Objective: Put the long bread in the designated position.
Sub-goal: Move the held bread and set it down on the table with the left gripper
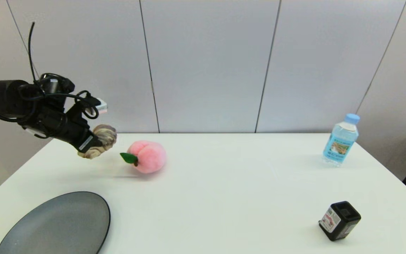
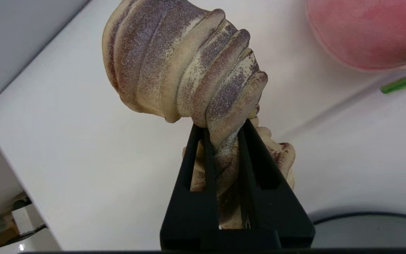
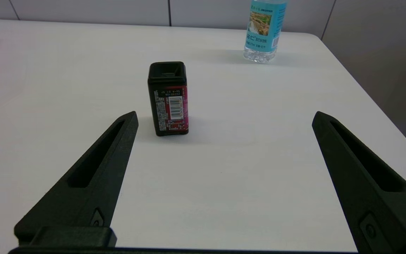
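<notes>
Head view, near edge first: a dark grey plate (image 1: pixel 62 225) sits at the near left corner of the white table (image 1: pixel 224 197), partly cut off by the frame. Near right, a small black box with a red-and-white label (image 1: pixel 339 220) rests alone. Farther back on the left, my left gripper (image 1: pixel 95 144) hangs above the table's left side, reaching in from the left edge, cables looped over the wrist. Its fingers are pinched tight on the long bread (image 1: pixel 99 141), which is lifted clear of the tabletop; a faint shadow lies on the surface below. Left wrist view confirms the hold: both black fingers (image 2: pixel 203 165) squeeze the loaf's (image 2: pixel 185 60) middle narrow, so its ridged, brown-striped bulk bulges past the tips while the other end bunches behind them. Just beside the bread, toward the table's centre, lies the pink plush peach (image 1: pixel 148 156) with its green leaf (image 1: pixel 129 158) pointing toward my gripper; bread and peach do not touch. No marking for the designated position shows on the tabletop. Far right, near the back edge, a clear water bottle with a blue cap (image 1: pixel 341 144) stands upright. Right wrist view: my right gripper (image 3: pixel 224 118) is parked low over the near right area, fingers spread wide, holding nothing, the black box ahead between them.
</notes>
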Available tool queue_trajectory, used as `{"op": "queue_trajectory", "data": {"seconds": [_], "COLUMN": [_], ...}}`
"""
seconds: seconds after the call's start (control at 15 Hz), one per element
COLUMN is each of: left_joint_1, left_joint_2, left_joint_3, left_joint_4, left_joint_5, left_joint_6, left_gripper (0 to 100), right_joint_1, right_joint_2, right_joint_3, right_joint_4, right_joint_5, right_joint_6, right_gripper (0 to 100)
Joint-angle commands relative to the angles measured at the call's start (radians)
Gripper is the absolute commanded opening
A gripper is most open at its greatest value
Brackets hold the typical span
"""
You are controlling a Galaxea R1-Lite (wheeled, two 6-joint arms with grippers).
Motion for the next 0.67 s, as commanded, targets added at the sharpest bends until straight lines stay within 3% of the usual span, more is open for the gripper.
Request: {"op": "queue_trajectory", "data": {"seconds": [0.07, 0.67], "left_joint_1": [-0.034, -0.051], "left_joint_2": [0.089, 0.120], "left_joint_3": [-0.001, 0.007], "left_joint_4": [-0.044, -0.044], "left_joint_5": [-0.008, -0.010], "left_joint_6": [-0.003, -0.007], "left_gripper": [0, 0], "right_joint_1": [0.000, 0.000], "right_joint_2": [0.001, 0.001], "right_joint_3": [0.000, 0.000], "right_joint_4": [0.000, 0.000], "right_joint_5": [0.001, 0.000], "right_joint_6": [-0.001, -0.001], "right_gripper": [100, 100]}}
